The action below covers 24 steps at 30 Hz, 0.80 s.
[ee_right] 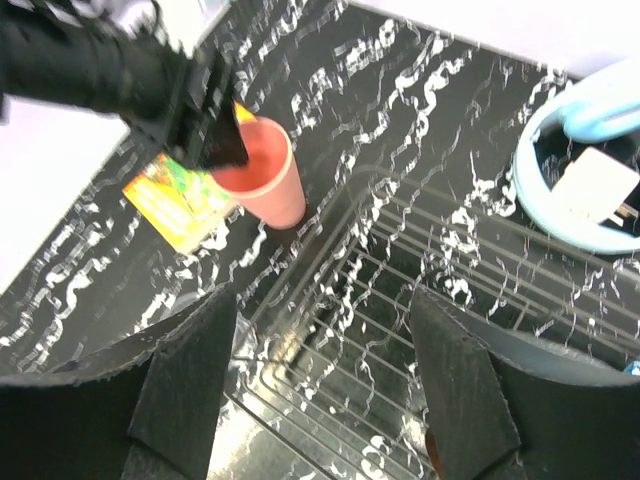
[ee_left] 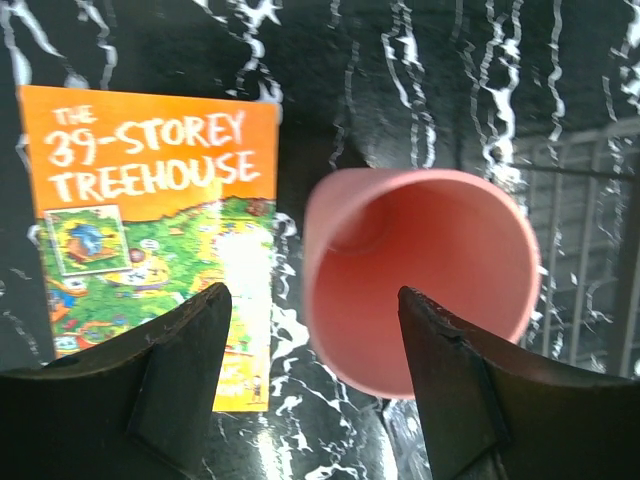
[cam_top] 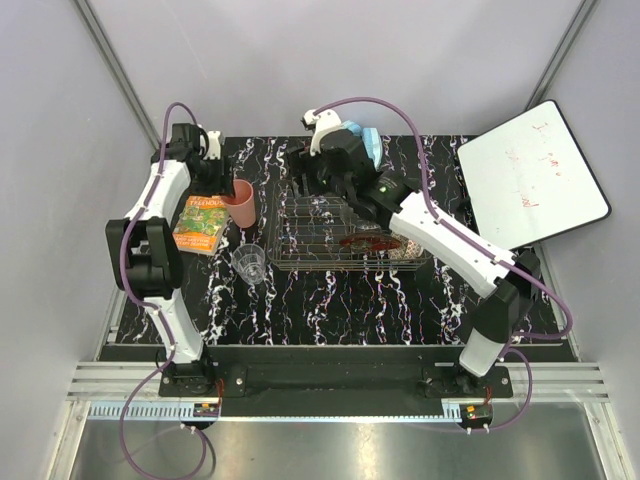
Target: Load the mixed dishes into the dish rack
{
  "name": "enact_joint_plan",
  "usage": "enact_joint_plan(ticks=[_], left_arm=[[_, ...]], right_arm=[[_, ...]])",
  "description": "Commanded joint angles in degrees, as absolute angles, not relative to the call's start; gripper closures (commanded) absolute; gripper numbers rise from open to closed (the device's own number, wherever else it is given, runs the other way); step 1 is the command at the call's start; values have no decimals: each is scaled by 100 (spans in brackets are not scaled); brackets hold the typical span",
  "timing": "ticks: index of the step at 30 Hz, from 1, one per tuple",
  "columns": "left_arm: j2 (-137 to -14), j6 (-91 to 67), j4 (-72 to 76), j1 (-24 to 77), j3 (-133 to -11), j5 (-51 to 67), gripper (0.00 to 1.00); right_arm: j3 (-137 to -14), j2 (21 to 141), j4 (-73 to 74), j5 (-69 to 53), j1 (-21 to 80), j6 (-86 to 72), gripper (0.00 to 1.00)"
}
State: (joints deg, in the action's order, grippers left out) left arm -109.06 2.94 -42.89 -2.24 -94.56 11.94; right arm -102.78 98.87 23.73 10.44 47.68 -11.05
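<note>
The pink cup (cam_top: 240, 203) stands upright left of the dish rack (cam_top: 300, 250). My left gripper (cam_top: 222, 185) is open just above it. In the left wrist view the open gripper (ee_left: 310, 310) straddles the near wall of the cup (ee_left: 420, 260), one finger over its inside. My right gripper (cam_top: 303, 180) is open and empty above the rack's far left part, also in its wrist view (ee_right: 320, 300) over the rack's wires (ee_right: 420, 290). The clear glass tumbler (cam_top: 250, 264) stands in front of the cup. The red floral plate (cam_top: 366, 241) lies in the rack. Another clear glass and a pale patterned dish are there too.
The orange-green booklet (cam_top: 202, 223) lies left of the cup, close under my left gripper (ee_left: 150, 200). A light blue bowl (cam_top: 368, 142) sits behind the rack (ee_right: 560, 215). A white board (cam_top: 530, 175) leans at the right edge.
</note>
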Motion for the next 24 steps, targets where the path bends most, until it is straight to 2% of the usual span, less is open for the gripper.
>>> enact_joint_plan(ticks=[1,3,4,6,7,9,10,16,20,24], left_arm=[[-11056,316,-3903,-176,-9686,958,34],[-11188,395,-3859,-132,-9668,932,43],[-11241,396,-3858,-97,-9677,932,52],[-11381,404,-3858,-70,-9694,984,62],[-11408,404,-3867,-44,-9712,1019,72],[-11452,378,-3858,-26,-9712,1055,87],[-11443,361,-3858,-26,-9712,1124,100],[-10636,325,-3937,-44,-9449,1309,100],[-9444,159,-4420,-272,-9491,1791,100],[-8439,-280,-4913,-930,-9501,3264,100]], right_arm=[[-10003,9668,2136,1160,4808,-1151,23],[-9949,9642,2144,1230,4808,-1160,22],[-9888,9624,2136,1265,4808,-1169,22],[-9818,9580,2136,1292,4808,-1195,22],[-9748,9545,2127,1301,4816,-1221,22],[-9677,9475,2127,1292,4808,-1239,22],[-9616,9457,2136,1318,4808,-1265,21],[-9413,9282,2083,1266,4808,-1301,15],[-9352,8993,2013,985,4808,-1415,10],[-8923,8518,1418,459,4746,-1704,0]])
